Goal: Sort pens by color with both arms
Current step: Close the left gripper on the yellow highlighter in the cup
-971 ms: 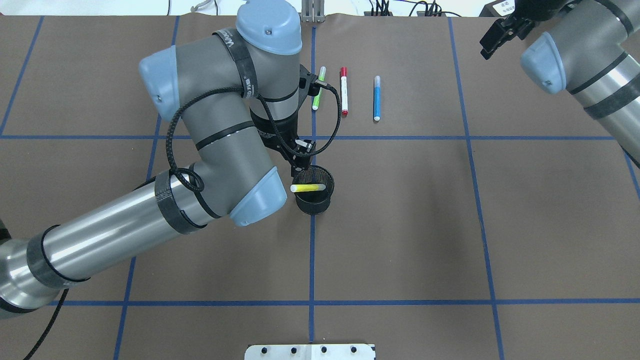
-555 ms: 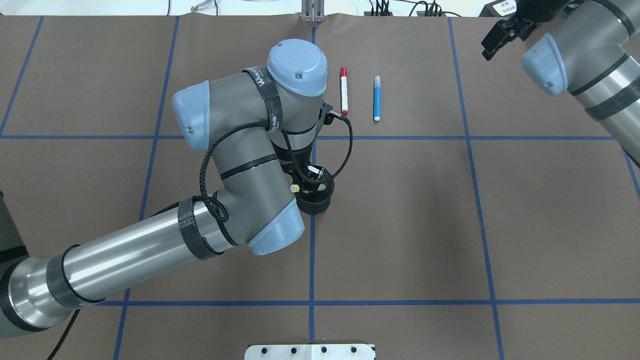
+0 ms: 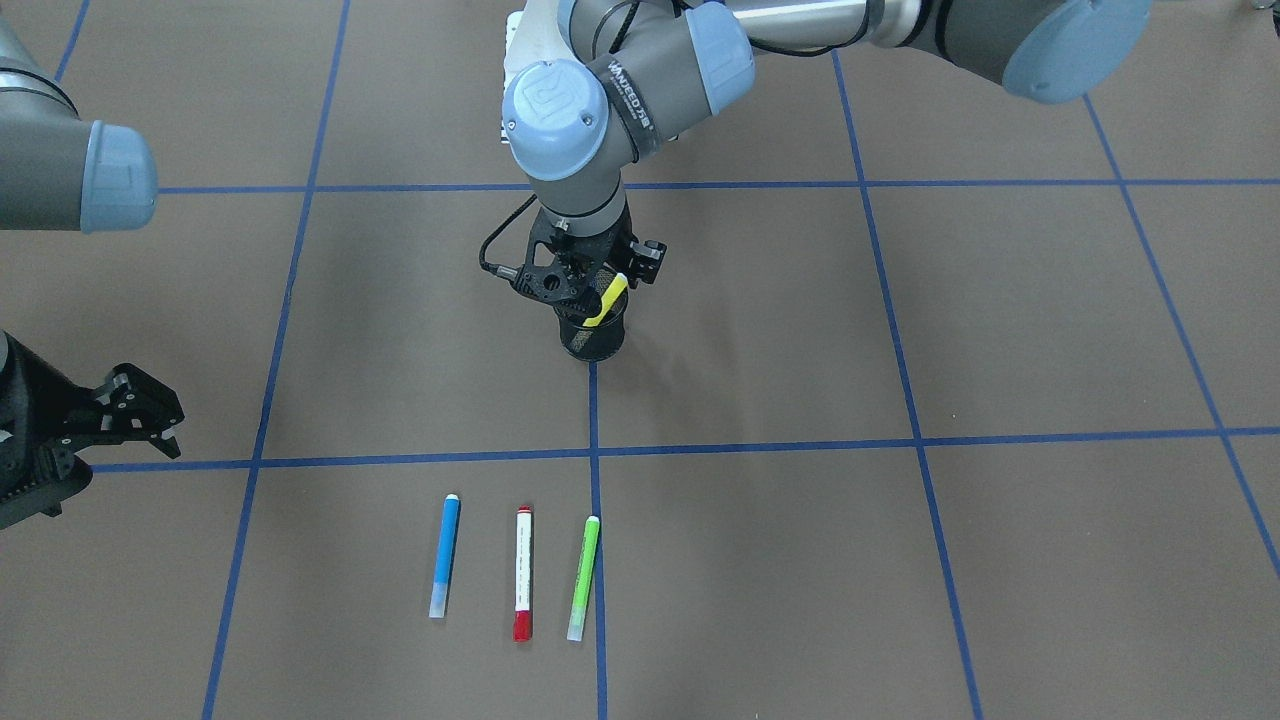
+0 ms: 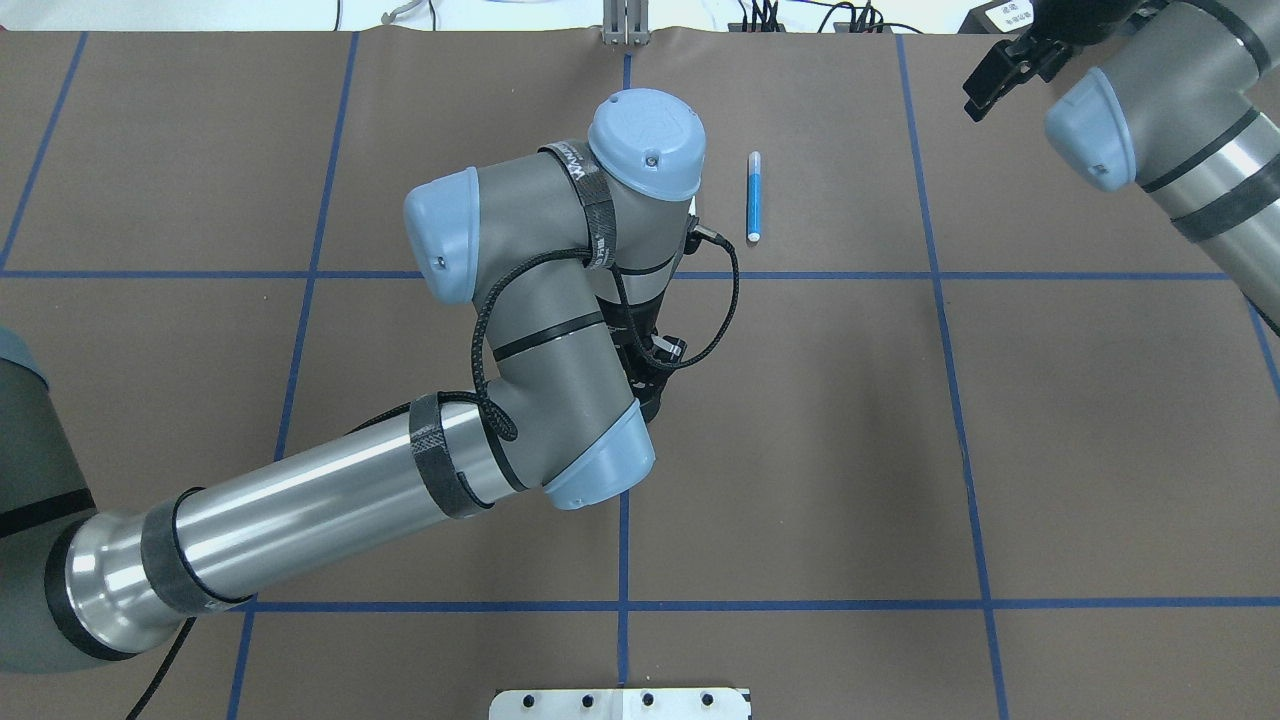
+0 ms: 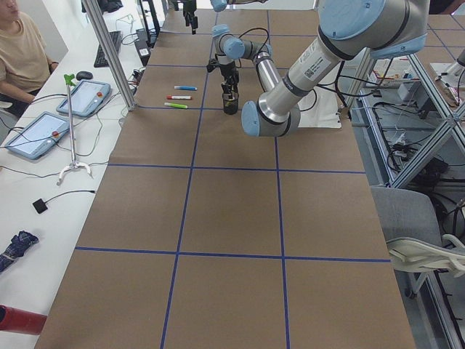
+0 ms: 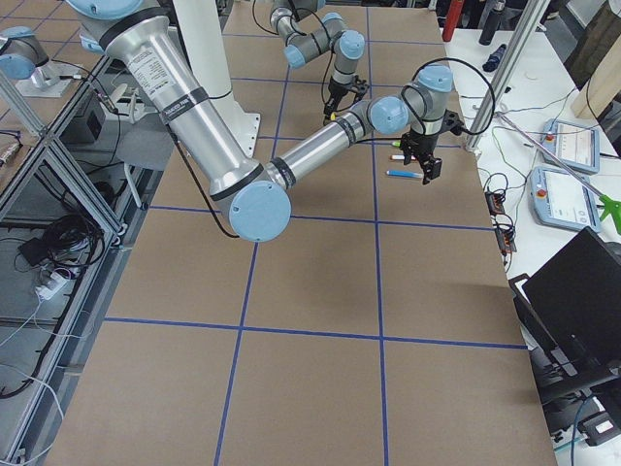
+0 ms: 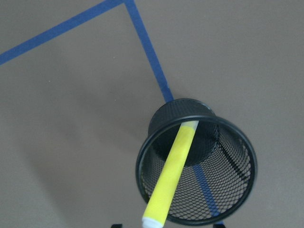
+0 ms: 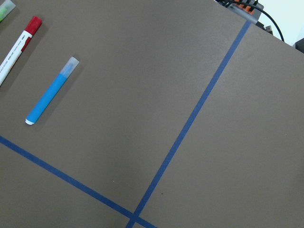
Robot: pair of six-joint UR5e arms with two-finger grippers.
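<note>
Left gripper point(image 3: 585, 285) hung straight above the black mesh cup point(image 3: 592, 340), jaws spread wide and nothing pinched between them: released. In the left wrist view only the very tips of the jaws peeked in at the bottom edge, well clear on either side of the yellow highlighter point(image 7: 172, 173). That pen stood inside the cup, its pale cap down at the base and its barrel leaning up against the rim, the top end poking out just under the gripper. The cup sat upright on the brown table point(image 3: 900, 320), right on the centre blue tape line point(image 3: 592, 410). From overhead, the left arm point(image 4: 540, 330) folded over the spot and hid the cup almost entirely.

Farther from the robot, three pens lay flat in a row, side by side and apart from one another. The green highlighter point(image 3: 583, 578) sat just beside the centre line, the red-capped marker point(image 3: 522, 573) in the middle, and the blue highlighter point(image 3: 445, 556) on the robot's right. All three had their caps pointing away from the robot.

Over on the right, the right gripper point(image 3: 165, 425) hovered above the table, jaws apart and empty, well away from the pens. The right arm point(image 4: 1180, 130) reached in from the far right corner.
</note>
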